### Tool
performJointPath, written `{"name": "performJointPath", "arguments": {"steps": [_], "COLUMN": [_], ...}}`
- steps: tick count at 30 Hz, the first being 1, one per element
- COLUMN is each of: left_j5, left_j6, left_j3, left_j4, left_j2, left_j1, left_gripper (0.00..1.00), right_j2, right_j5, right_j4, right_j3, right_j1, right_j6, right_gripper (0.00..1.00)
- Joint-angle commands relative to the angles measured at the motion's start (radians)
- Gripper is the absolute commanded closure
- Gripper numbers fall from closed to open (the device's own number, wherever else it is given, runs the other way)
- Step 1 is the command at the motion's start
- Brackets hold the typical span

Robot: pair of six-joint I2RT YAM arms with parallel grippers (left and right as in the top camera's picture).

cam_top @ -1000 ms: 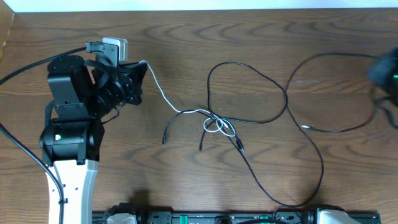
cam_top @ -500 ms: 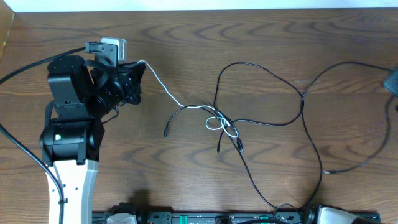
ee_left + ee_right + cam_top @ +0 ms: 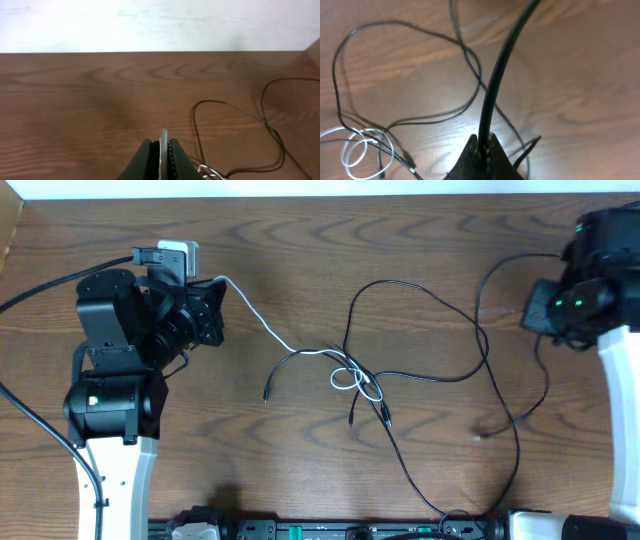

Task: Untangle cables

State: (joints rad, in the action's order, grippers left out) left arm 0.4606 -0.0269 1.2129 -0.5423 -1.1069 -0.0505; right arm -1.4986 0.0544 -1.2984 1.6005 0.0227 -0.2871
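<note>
Starting at the near edge: a black rail (image 3: pixel 330 530) runs along the near side of the worktop (image 3: pixel 300 240), cut off by the frame. One of the black cables (image 3: pixel 420 376) dips down to it at near right, and I lose it behind the hardware there.

A bit further back, a few loose black ends lie free on the wood, one left of the tangle and two just on its near side. There's another end off to the right, but it's a blurry smudge and I can't tell what it is.

Mid-worktop is the tangle itself. The white cable (image 3: pixel 262 327) makes a couple of small loops with black strands crossing through them. I can't tell from above which goes over which.

From there the white one runs left and far to the left tool (image 3: pixel 224 292), which is clamped on its end. In the wrist view a flat white bit sits pinched between the fingers.

The black loops spread out far and right. The right tool (image 3: pixel 484 146) is closed on a black strand that looks thick and out of focus in its own wrist view. From overhead that tool is visible at the end of the right arm (image 3: pixel 590 290) at far right.
</note>
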Motion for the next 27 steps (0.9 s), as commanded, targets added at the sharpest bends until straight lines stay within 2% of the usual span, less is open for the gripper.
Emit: {"name": "performJointPath", "arguments": {"steps": [1,9,13,20,23,25,27], "left_j5": [-0.043,-0.042,-0.042,-0.043,-0.043,-0.042,-0.043], "left_j6": [-0.013,-0.012,-0.005,0.015,0.024,0.025,0.025], "left_j3": [-0.001,-0.001,-0.001,-0.001,-0.001,-0.001,-0.001], "left_j4": [-0.003,-0.004,-0.008,-0.033,-0.033,-0.034,-0.037], "left_j2": [0.010,0.010,0.010,0.005,0.002,0.002,0.002], "left_j1": [0.002,0.002,0.002,0.002,0.002,0.002,0.002], "left_gripper": [0.91,0.90,0.86,0.84,0.84,0.83,0.83], "right_j2": [-0.002,-0.002,-0.002,-0.002,-0.002,-0.006,-0.014], "right_j5": [-0.065,-0.126,-0.140,-0.216,-0.222,-0.222,-0.221], "right_j4": [0.070,0.201,0.203,0.203,0.207,0.207,0.209], "right_j3": [-0.146,-0.361,-0.406,-0.424,-0.425,-0.425,-0.425], "right_j1": [-0.025,-0.049,-0.070,-0.090,-0.090,-0.090,-0.090], "right_j6": [0.039,0.055,0.065,0.204,0.246,0.270,0.270], "right_gripper": [0.99,0.99,0.98,0.96,0.88,0.67,0.62]}}
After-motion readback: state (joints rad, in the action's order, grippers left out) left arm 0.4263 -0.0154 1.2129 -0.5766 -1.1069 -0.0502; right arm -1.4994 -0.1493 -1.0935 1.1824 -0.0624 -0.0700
